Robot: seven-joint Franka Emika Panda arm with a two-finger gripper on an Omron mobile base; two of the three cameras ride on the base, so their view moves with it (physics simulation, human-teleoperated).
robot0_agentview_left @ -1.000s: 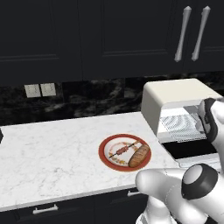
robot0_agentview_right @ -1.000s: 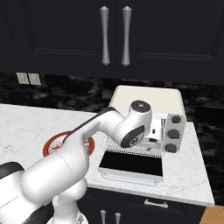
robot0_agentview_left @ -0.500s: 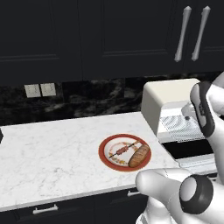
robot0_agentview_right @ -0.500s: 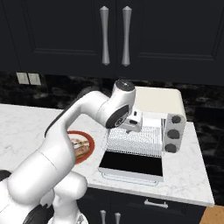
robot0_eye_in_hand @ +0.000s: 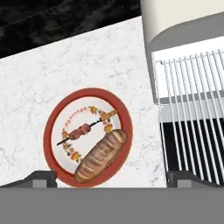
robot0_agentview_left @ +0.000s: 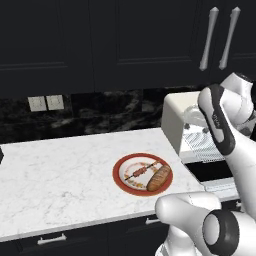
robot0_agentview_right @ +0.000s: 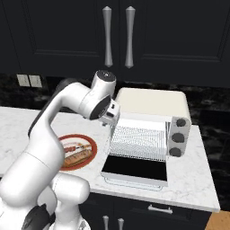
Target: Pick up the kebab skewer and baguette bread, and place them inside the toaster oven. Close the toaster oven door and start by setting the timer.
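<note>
**Skewer and Baguette: Handling and Orientation Before First Pick**

Location. The kebab skewer (robot0_eye_in_hand: 84,128) and the baguette bread (robot0_eye_in_hand: 101,155) lie side by side on a red-rimmed plate (robot0_eye_in_hand: 51,127) on the white marble counter (robot0_agentview_left: 60,170), just left of the toaster oven (robot0_agentview_right: 152,104). The toaster oven door (robot0_agentview_right: 134,170) is folded down flat toward the counter edge, exposing the wire rack (robot0_agentview_right: 139,142). Neither item is loaded yet.

Gripper state. The gripper (robot0_agentview_right: 111,116) hangs above the counter, near the oven's left front corner and empty. In the hand view the two fingertips (robot0_eye_in_hand: 40,178) sit at opposite sides of the bottom, so the jaws stand wide apart.

Handling, judged from appearance.
- Skewer: likely very light, with a thin, stiff stick. The bare stick is too slim for a secure hold; take hold across the meat chunks at mid-length. The chunks may be slightly slick.
- Baguette: likely light, with a firm crust and a compressible interior. Grip across the width at mid-length, with moderate closing force.

Orientation. In the hand view both long axes run diagonally, lower left to upper right, roughly parallel. The baguette lies on the plate's lower part, reaching its rim; the skewer lies toward the plate centre. Align the jaws perpendicular to that diagonal. The two lie close together, so a finger could nudge the neighbouring item.
</note>
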